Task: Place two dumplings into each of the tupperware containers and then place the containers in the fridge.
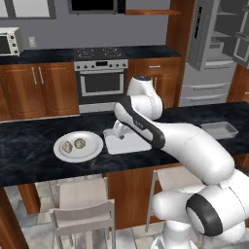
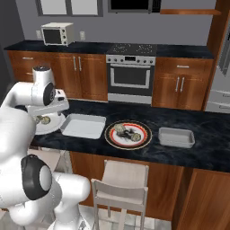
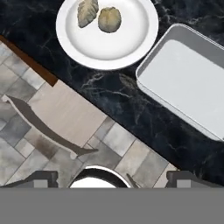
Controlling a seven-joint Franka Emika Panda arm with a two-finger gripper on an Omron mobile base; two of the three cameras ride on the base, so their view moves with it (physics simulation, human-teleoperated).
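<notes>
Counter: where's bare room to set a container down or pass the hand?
Bare counter lies right of the far container, and left of the white plate in the left base view. It is crowded from that plate through the near container to the red-rimmed plate, with narrow gaps.
</notes>
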